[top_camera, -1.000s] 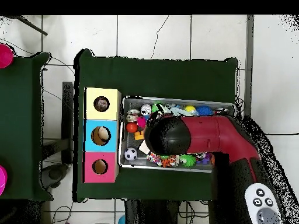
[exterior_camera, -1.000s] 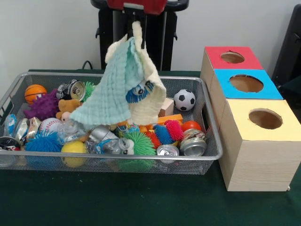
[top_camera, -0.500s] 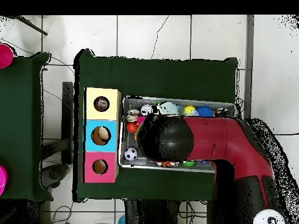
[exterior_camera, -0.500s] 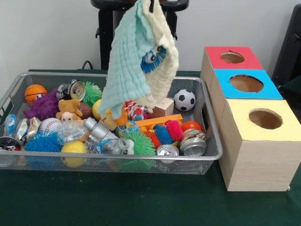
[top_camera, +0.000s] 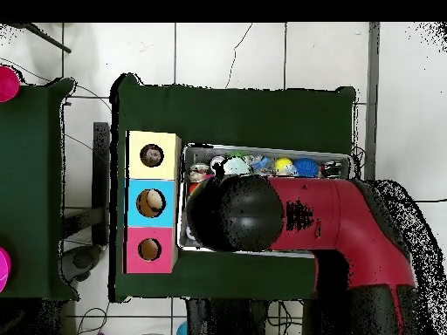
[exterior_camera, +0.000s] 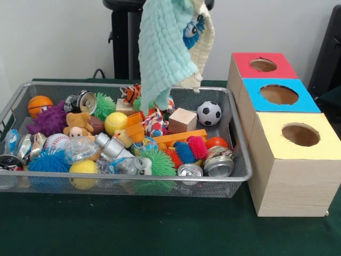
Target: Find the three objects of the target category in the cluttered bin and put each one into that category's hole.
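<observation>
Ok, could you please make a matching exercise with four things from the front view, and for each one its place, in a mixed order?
Things:
1. soccer ball
2. small basketball
3. cloths
4. yellow-topped box

Places:
a. hanging in the air above the bin
b. in the bin's far left corner
c. nearest to the camera in the row of boxes
d. in the bin's far right corner

Pairs: 1-d, 2-b, 3-a, 4-c

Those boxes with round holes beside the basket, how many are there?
3, in one row: the red box farthest back, the blue box in the middle, the yellow box nearest.
</observation>
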Controlling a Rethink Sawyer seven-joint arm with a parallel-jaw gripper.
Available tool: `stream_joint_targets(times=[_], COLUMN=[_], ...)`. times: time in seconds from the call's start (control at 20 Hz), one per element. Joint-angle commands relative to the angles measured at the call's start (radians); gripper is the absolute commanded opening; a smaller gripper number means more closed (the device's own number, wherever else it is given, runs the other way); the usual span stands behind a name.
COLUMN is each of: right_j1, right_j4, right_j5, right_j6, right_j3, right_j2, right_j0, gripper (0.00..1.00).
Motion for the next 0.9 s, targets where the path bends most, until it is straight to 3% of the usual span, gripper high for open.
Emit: stream_joint_targets(times=[0.05,0.45,0.9], right_j1=[-0.064,-0.023,-0.003], right_j4=[0.049,0.031,0.020], right_j5=[0.109,-0.023,-0.047], right_j6=[-0.125,-0.119,-0.066], right_j3=[0.004,0.068,0.063], right_j2=[0.036,0.028,0.026], right_j0=[0.002,-0.009,0.026], gripper=[0.00,0.00,0.00])
